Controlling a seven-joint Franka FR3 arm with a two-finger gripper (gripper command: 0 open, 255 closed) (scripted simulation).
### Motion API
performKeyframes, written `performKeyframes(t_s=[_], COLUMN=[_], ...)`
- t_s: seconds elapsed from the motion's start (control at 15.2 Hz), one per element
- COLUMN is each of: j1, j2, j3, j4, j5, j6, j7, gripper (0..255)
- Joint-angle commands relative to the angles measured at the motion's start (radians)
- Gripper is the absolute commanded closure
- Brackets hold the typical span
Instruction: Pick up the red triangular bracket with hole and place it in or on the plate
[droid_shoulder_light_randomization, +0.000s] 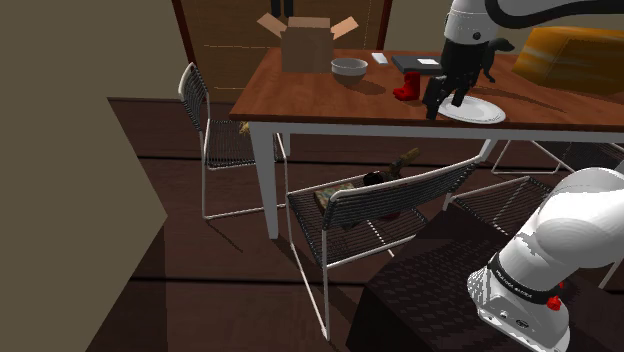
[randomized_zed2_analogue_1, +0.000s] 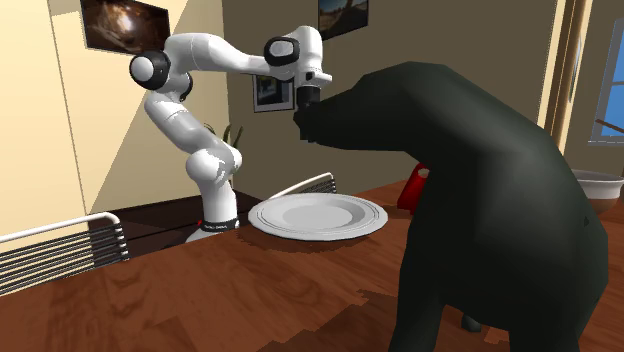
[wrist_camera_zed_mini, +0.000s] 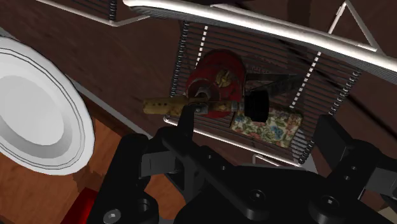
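The red triangular bracket (droid_shoulder_light_randomization: 408, 88) has not been lifted. It stands on the brown wooden table (droid_shoulder_light_randomization: 300, 95), so I judge the task to be at its start.

The table also carries everything else that matters. In the second exterior view, a bulky dark shape (randomized_zed2_analogue_1: 500, 200) in the foreground covers most of the bracket, leaving a sliver of red behind it. The white arm with dark joints (randomized_zed2_analogue_1: 215, 55) reaches over the tabletop. A chair of grey wire mesh (droid_shoulder_light_randomization: 380, 205) is pushed in at the table's near side, and in the wrist view its seat holds a few odds and ends.

An open cardboard box (droid_shoulder_light_randomization: 305, 45) sits towards the table's far edge. The round white plate (droid_shoulder_light_randomization: 488, 112) lies near the near edge with nothing on it. A grey bowl (droid_shoulder_light_randomization: 349, 69) stands in front of the box, on the shoulder view's left of the bracket.

The black two-finger gripper (droid_shoulder_light_randomization: 445, 108) hangs at the plate's left rim in the shoulder view, just to the right of the bracket. Its fingers are spread apart and hold nothing.

All the steps remain: moving across to the bracket, closing on it, lifting it, and carrying it to the plate. That carry looks brief, since the bracket and plate are near each other.
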Motion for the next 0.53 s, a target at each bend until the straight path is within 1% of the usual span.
performKeyframes(t_s=[0.0, 0.46], j1=[0.000, -0.046], j2=[0.000, 0.231], j3=[0.000, -0.131], j4=[0.000, 0.170], j5=[0.000, -0.037], j6=[0.000, 0.046], j7=[0.000, -0.133], gripper=[0, 0])
